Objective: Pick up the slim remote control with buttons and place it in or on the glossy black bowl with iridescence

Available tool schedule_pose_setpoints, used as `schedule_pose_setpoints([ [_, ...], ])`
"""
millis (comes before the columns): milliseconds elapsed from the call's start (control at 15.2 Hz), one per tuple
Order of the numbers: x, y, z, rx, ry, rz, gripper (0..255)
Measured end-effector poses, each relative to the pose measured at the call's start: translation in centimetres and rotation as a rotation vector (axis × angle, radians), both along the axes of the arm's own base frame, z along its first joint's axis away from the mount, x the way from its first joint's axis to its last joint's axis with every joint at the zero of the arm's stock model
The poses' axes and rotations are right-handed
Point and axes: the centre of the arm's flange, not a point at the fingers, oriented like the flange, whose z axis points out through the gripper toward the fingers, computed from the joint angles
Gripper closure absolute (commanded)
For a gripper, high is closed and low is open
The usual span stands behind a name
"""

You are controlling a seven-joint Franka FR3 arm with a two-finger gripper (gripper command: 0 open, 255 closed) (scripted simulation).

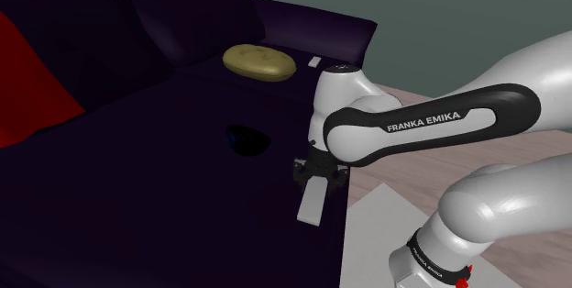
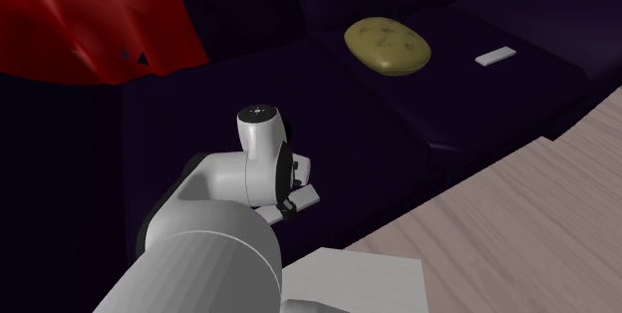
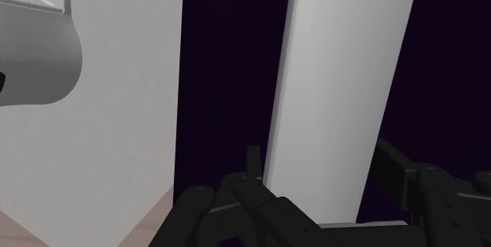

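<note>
While being pinched by the black two-finger gripper (image 1: 319, 176), the slim white slab remote (image 1: 312, 205) is being partly hidden | dark round bowl (image 1: 246, 138) is being barely discerned.

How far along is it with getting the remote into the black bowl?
Done: the gripper is at the white remote, near the front edge of the sofa seat. In hand: the wrist view shows its fingers clasping the remote's long sides; whether it is lifted is unclear. Left: carrying it to the black bowl, further in on the seat, and releasing it.
</note>
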Motion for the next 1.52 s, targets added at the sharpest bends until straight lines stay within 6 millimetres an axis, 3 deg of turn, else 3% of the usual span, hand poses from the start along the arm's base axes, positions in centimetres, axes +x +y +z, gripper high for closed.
schedule_pose_setpoints([
  [528,0.0,0.0,0.2,0.000,0.000,0.000,255],
  [1518,0.0,0.0,7.8,0.000,0.000,0.000,255],
])
